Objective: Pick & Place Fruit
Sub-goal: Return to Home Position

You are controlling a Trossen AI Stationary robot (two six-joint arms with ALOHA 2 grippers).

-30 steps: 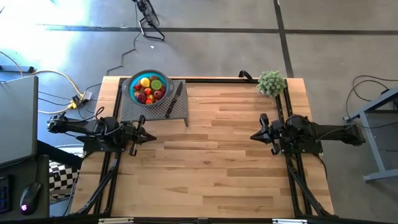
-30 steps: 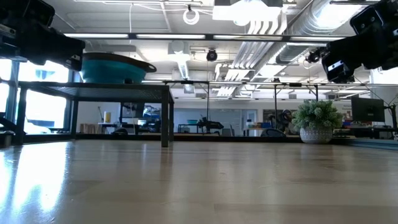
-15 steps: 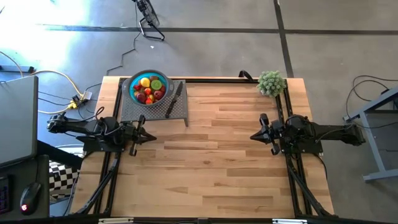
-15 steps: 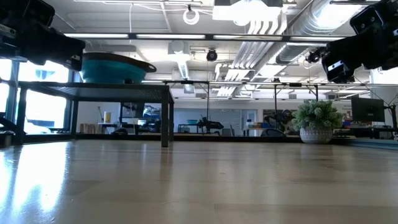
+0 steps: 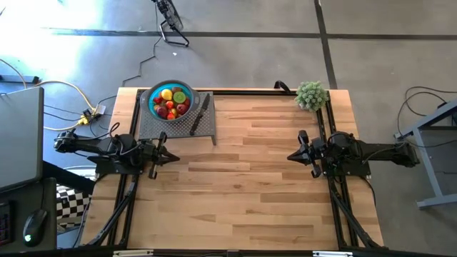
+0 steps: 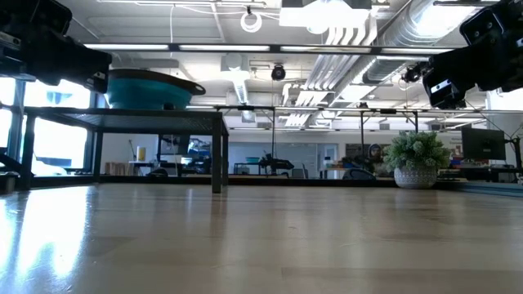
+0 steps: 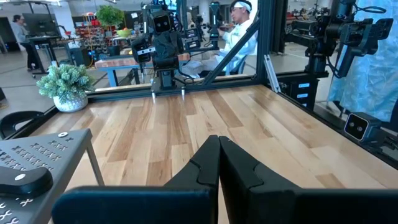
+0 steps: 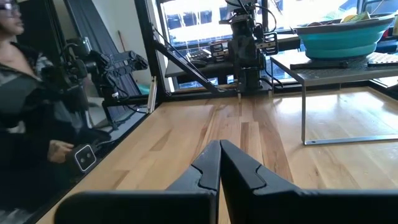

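High view: left claw (image 5: 176, 157) sits at the left edge of the worktop (image 5: 243, 193), fingers pressed together. Fruit (image 5: 171, 103), small red, yellow, orange and lime pieces, lies heaped in teal bowl (image 5: 152, 100) on grey perforated shelf (image 5: 207, 130), far left corner. Black knife (image 5: 199, 114) lies beside bowl. Right claw (image 5: 290, 156) sits at right edge, likewise pressed together.

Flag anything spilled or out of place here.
Nothing stands out. The fruit sits in the bowl on the shelf, knife beside it. The left gripper and right gripper are shut and empty.
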